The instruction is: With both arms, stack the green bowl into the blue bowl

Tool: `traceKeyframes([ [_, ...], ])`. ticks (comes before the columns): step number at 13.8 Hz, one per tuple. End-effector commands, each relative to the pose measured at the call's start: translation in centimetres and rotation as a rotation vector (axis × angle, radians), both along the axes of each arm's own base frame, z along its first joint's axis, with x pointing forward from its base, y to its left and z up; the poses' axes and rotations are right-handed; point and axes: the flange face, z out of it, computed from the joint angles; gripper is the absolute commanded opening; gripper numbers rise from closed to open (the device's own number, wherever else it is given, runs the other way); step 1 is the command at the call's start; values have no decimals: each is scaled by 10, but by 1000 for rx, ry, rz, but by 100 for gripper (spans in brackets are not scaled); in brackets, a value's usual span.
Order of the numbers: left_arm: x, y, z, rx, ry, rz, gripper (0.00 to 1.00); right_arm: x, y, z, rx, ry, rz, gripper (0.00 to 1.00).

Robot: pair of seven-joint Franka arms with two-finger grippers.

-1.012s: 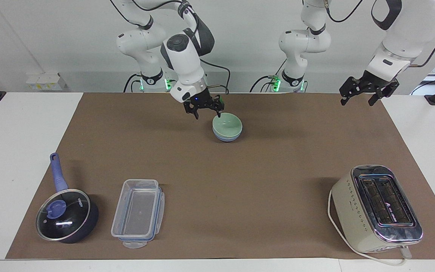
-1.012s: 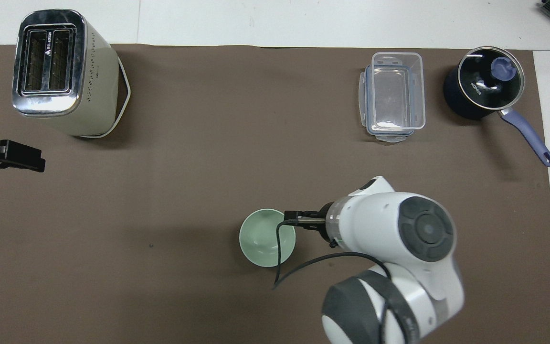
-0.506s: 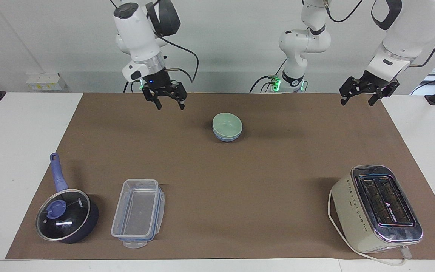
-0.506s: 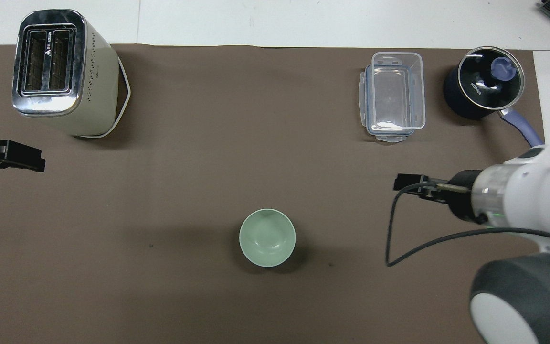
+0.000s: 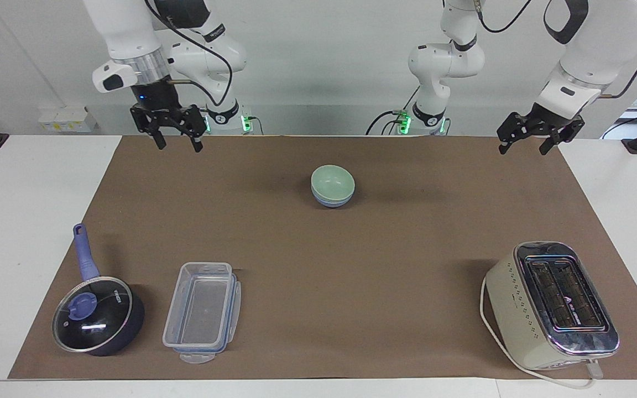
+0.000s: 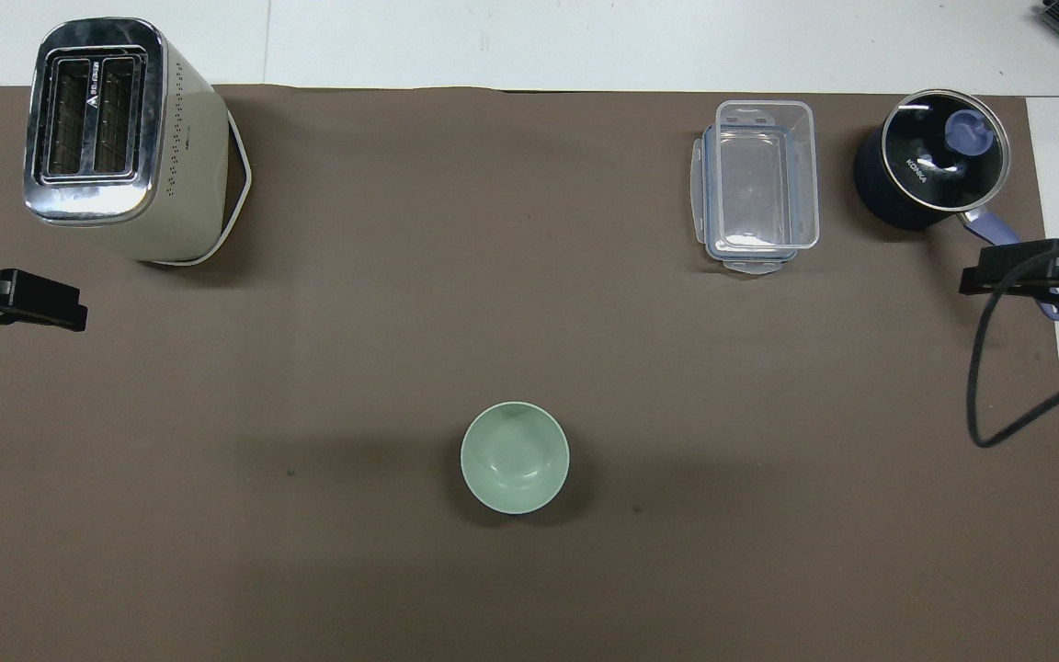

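Observation:
The pale green bowl (image 5: 333, 178) sits nested in the blue bowl (image 5: 332, 201), whose rim and wall show just beneath it, on the brown mat nearer to the robots. From overhead only the green bowl (image 6: 515, 457) shows; the blue one is hidden under it. My right gripper (image 5: 179, 147) hangs open and empty over the mat's edge toward the right arm's end, well apart from the bowls; its tip enters the overhead view (image 6: 975, 279). My left gripper (image 5: 523, 149) waits open and empty over the mat's corner at the left arm's end, its tip (image 6: 74, 311) also in the overhead view.
A cream toaster (image 5: 551, 304) stands farther from the robots at the left arm's end. A clear lidless food container (image 5: 202, 312) and a dark glass-lidded saucepan (image 5: 97, 315) with a blue handle lie farther out at the right arm's end.
My right gripper has left the bowls' rim, risen and swung toward the right arm's end of the table. The stacked bowls and the left arm have not moved.

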Motion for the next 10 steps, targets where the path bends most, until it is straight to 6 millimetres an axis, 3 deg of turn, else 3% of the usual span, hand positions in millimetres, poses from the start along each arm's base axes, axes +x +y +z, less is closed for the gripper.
traceKeyframes([
  [1, 1, 2, 4, 14, 8, 1, 100, 18, -8, 20, -59, 44, 18, 100],
  [5, 1, 2, 4, 14, 8, 1, 100, 10, -23, 23, -53, 70, 31, 100],
  [10, 1, 2, 4, 14, 8, 1, 100, -10, -6, 6, -44, 136, 54, 100],
])
